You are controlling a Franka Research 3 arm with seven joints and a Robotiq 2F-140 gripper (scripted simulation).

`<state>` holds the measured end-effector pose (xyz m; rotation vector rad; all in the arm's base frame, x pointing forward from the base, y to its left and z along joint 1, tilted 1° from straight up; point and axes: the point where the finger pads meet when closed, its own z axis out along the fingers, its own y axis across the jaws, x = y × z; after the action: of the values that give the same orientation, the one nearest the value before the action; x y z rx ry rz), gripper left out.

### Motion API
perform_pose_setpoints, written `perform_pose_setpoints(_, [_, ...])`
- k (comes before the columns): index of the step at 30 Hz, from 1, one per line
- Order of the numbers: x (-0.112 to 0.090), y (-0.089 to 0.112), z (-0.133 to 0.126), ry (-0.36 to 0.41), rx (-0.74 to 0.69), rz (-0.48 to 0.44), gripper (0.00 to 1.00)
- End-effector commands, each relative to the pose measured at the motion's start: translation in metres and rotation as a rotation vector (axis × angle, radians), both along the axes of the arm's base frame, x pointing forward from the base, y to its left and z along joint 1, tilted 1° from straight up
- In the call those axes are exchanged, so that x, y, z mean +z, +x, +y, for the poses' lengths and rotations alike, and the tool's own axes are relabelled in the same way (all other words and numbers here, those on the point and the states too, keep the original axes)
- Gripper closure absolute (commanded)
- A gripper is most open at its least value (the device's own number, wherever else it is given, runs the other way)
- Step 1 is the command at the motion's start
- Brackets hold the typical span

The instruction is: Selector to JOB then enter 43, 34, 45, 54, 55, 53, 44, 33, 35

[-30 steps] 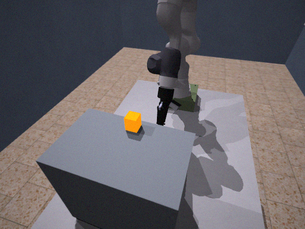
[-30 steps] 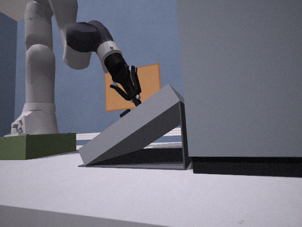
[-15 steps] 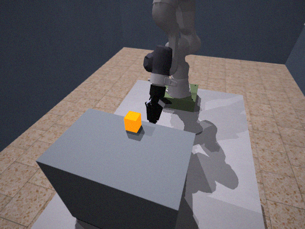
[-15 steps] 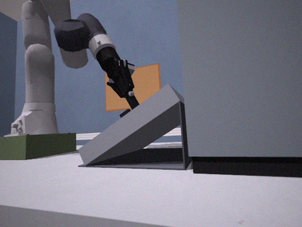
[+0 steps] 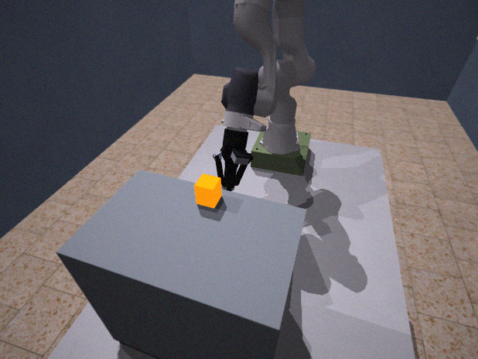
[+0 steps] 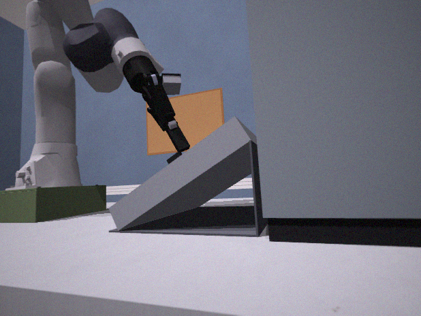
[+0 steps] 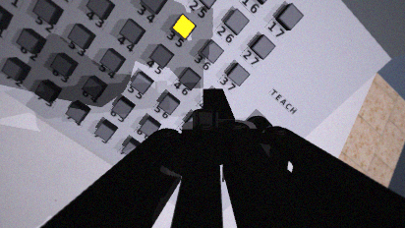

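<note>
The sloped grey key panel (image 6: 187,177) stands in front of the tall grey box. In the wrist view its dark square keys sit in rows with numbers printed below them. Key 35 (image 7: 184,26) is lit yellow; the other keys are dark. The word TEACH (image 7: 284,100) is printed to the right of the keys. My gripper (image 7: 212,104) is shut and empty. Its tips point down at the panel just past keys 46 (image 7: 189,77) and 37 (image 7: 238,73), and hide what lies under them. From the side, the gripper tips (image 6: 182,148) are at the panel's upper surface. The panel does not show in the top view (image 5: 229,187).
A large grey box (image 5: 186,247) carries an orange cube (image 5: 208,190) near its far edge, close to the gripper. The arm's green base (image 5: 280,155) stands behind on the pale mat. Tiled floor lies around.
</note>
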<state>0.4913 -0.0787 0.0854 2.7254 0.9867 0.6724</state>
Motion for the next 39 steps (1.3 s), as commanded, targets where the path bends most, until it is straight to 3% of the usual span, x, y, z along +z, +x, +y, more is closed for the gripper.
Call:
perform_pose_setpoints(1, [0.001,-0.001,-0.012,0.072,-0.151,0.004,0.9])
perform_pose_setpoints(23, [0.007,-0.004,-0.067,0.324,-0.632,0.001,0.9])
perform_pose_setpoints(24, [0.007,-0.004,-0.067,0.324,-0.632,0.001,0.6])
perform_pose_setpoints(39, [0.007,-0.004,-0.067,0.324,-0.632,0.001,0.6])
